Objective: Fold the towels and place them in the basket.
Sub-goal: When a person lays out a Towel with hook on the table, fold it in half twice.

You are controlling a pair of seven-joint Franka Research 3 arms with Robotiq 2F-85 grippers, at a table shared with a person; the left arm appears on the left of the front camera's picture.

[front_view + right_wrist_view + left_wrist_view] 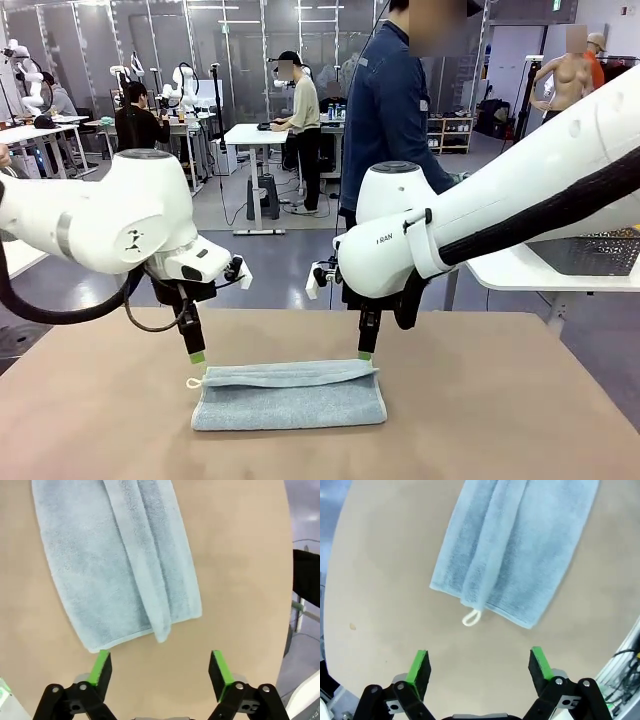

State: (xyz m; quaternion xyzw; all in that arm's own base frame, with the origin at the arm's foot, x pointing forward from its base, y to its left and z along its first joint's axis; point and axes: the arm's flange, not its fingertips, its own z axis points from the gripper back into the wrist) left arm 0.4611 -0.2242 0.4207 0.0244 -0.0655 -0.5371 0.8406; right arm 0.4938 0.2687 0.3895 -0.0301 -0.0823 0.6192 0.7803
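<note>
The pale blue-grey towel [290,397] is lying folded into a long band near the middle of the counter [500,410], its white loop [193,382] sticking out at the robot's left end. The left end effector [197,356] is hovering well above the counter near the towel's left end, fingers standing wide apart and holding nothing. The right end effector [365,354] is hovering over the far right corner, likewise spread and empty. Judging by this, the folding step is under way, with one lengthwise fold looking done. The next move is probably calling for a crosswise fold, one end gripped through all layers and carried over the other, before lifting toward the dark mesh basket [595,255] sitting on the white table [510,270] at the right
</note>
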